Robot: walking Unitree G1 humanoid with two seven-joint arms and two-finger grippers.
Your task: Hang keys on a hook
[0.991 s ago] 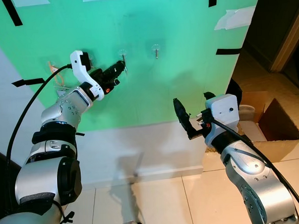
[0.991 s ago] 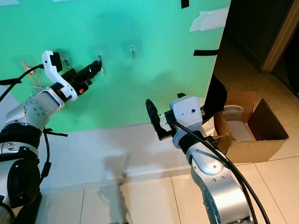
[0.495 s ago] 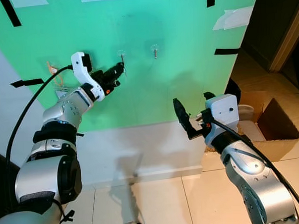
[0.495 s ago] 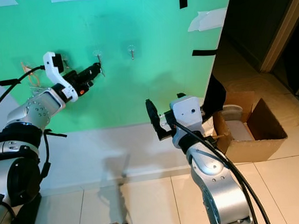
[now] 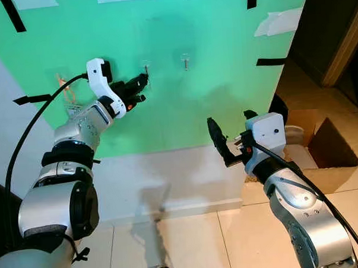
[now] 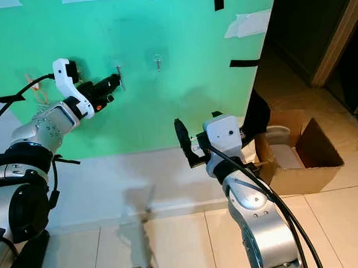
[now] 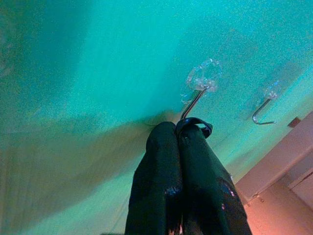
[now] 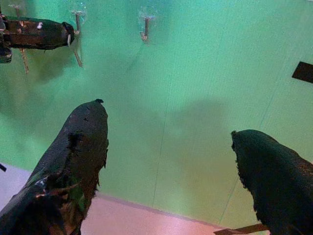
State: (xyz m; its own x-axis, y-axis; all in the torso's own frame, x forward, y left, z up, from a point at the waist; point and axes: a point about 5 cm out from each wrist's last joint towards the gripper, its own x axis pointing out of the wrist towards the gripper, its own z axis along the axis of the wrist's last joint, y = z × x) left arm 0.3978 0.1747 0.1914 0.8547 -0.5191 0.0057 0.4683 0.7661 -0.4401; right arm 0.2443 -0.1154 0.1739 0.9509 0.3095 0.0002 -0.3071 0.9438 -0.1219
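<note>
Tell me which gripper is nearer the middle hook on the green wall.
Left. The left gripper has its fingertips right at the middle hook, pinching a dark loop. The right gripper hangs well below and to the right, fingers apart, away from the wall.

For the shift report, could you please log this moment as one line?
left hand: shut on key ring, at the hook on green wall | right hand: open, idle | keys not yet hung
</note>
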